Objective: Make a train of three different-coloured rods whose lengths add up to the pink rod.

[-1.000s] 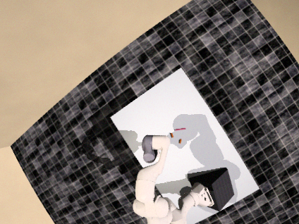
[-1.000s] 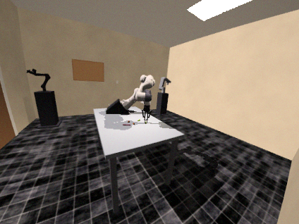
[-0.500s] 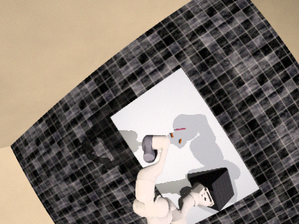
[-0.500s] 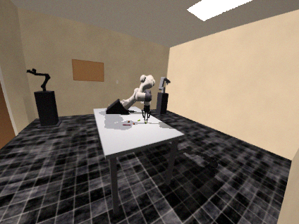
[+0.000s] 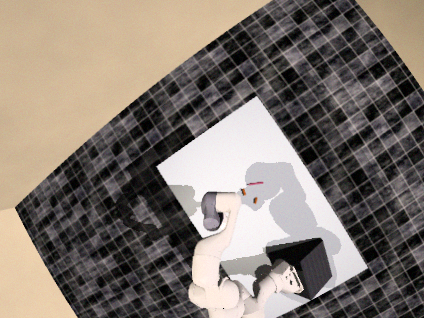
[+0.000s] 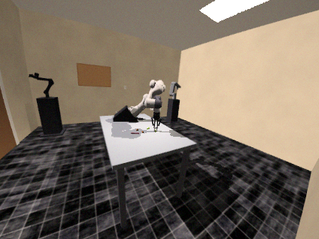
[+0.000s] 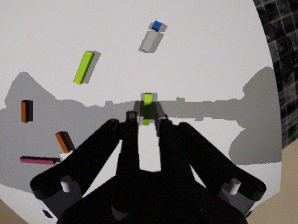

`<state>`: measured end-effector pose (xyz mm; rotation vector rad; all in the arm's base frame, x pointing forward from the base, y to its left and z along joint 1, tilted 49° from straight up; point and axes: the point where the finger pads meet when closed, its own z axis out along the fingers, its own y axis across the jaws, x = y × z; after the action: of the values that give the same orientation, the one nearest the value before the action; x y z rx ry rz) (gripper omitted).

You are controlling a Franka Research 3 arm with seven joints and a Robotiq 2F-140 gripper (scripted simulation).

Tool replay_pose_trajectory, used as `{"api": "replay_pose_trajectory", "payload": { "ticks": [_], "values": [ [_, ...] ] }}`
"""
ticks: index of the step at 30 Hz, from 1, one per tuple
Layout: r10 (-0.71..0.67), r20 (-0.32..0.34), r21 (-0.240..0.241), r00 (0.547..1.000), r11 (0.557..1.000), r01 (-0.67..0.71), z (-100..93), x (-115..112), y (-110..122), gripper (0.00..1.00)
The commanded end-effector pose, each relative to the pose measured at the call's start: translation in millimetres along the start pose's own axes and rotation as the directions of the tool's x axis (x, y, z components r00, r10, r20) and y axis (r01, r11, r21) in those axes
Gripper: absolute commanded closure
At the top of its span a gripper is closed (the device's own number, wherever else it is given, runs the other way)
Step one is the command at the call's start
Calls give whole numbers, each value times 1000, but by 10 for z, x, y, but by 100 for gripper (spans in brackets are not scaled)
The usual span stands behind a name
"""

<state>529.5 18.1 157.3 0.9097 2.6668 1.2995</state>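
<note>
Claw (image 6: 156,128) (image 7: 147,109) around half-obscured lime rod (image 6: 155,131) (image 7: 147,99)

You have a plain white rectangular worktop (image 5: 220,150) (image 6: 150,144) (image 7: 200,55) above a floor (image 5: 125,150) (image 6: 150,195) checked in black and grey with pale lines; your slim bar-shaped rods show lime, orange, blue, grey and pinkish red.

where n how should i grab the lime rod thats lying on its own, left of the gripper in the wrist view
Probably best at the middle of the lime rod, coming straight down with one finger on each long side. It lies flat, long and narrow, slanted in the wrist view, so the fingers should turn to close across it; no other rod crowds either long side.
</note>
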Motion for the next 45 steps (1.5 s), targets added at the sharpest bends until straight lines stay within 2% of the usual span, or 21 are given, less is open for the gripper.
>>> {"api": "replay_pose_trajectory", "payload": {
  "ticks": [1,8,9,45],
  "values": [
    [-1,1,2,1000,1000,1,16,-3,-20,85],
    [-1,1,2,1000,1000,1,16,-3,-20,85],
    [-1,1,2,1000,1000,1,16,-3,-20,97],
    [-1,1,2,1000,1000,1,-1,-3,-20,97]
  ]
}}
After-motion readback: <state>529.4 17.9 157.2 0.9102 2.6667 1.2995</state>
